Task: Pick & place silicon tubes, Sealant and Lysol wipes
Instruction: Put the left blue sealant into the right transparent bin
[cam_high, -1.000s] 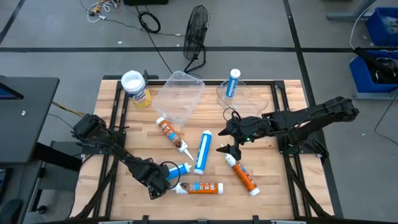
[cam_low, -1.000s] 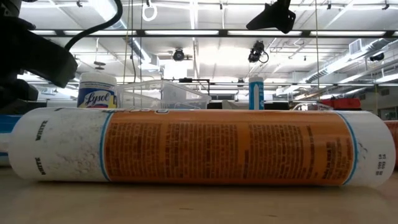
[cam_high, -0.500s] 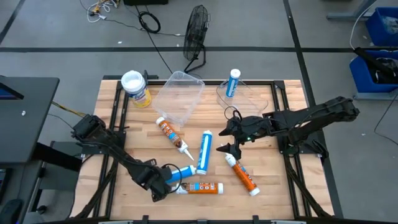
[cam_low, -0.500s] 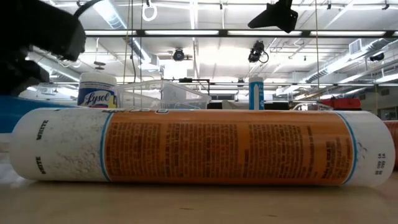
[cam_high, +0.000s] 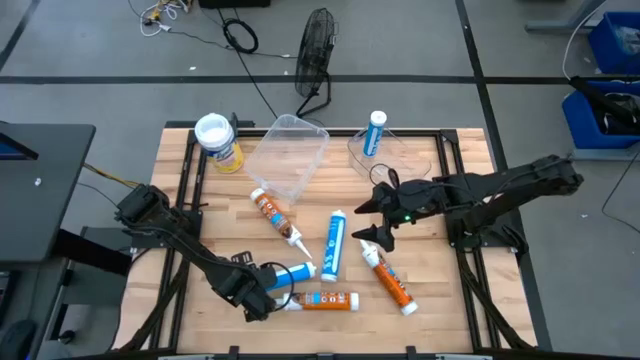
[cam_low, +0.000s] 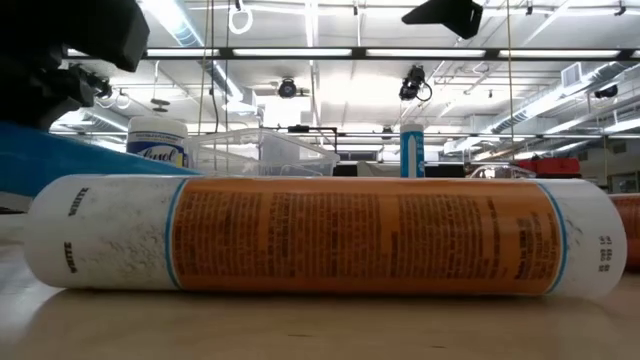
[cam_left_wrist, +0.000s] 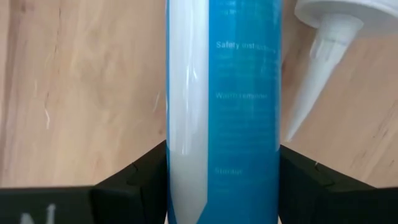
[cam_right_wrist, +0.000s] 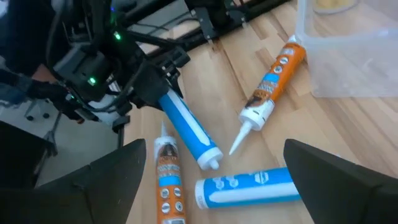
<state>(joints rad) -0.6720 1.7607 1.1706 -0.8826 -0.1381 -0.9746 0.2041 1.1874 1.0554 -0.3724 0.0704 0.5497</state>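
**Blue tube raised by left arm; right arm raised over table centre**

Since the earlier frames, the blue-and-white tube (cam_high: 291, 274) is found lifted at its capped end, and the right gripper (cam_high: 381, 217) is found raised slightly.

The left gripper (cam_high: 262, 288) is observed near the front edge, its fingers (cam_left_wrist: 134, 180) closed against both sides of the blue-and-white tube, as confirmed in the left wrist view. In the low view the tube is seen slanting above the wood on the left.

The right gripper is held above the centre of the tabletop with its fingers spread wide and nothing between them.

An orange tube (cam_high: 322, 300) is recorded lying just in front of the held tube. A second blue tube (cam_high: 332, 243) lies at the centre, with an orange tube (cam_high: 391, 283) to its right and another orange tube (cam_high: 276, 216) to its left. A further blue tube (cam_high: 375, 133) is noted inside the clear bin (cam_high: 405, 160) at the back right. A second clear bin (cam_high: 288, 158) sits tilted at the back centre.

The Lysol wipes (cam_high: 218, 142) are recorded standing upright at the back left corner, well apart from both grippers.
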